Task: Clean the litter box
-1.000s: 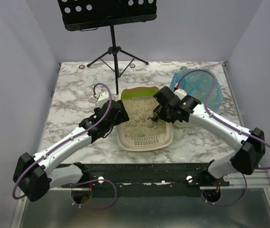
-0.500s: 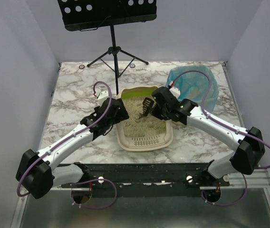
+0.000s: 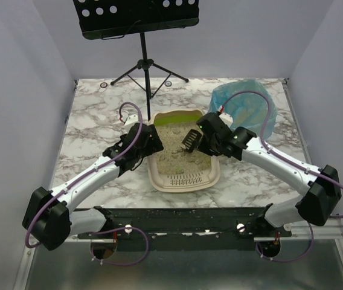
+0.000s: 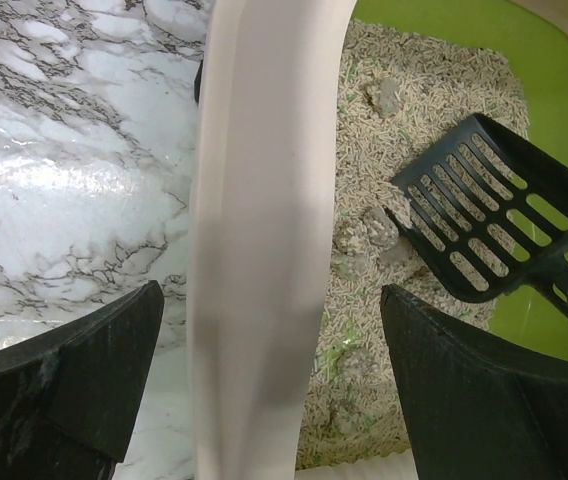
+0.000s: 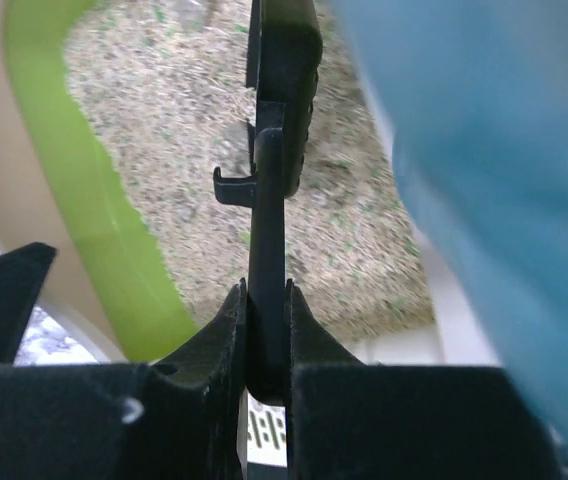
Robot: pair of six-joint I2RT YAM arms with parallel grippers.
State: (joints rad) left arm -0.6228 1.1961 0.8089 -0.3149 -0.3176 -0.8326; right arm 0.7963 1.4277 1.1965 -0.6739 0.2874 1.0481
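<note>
Shallow beige green-interior plastic litter box (image 3: 185,180) mid-frame; left end effector (image 3: 148,146) wide astride its frame-left wall, right end effector (image 5: 267,300) clamps black slotted scoop (image 4: 499,215). Risk: unclamped box slides under digging, granules (image 4: 364,150) spill

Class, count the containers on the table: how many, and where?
2. The litter box sits mid-table; the blue-lined bin stands behind it, toward the far right corner.
</note>
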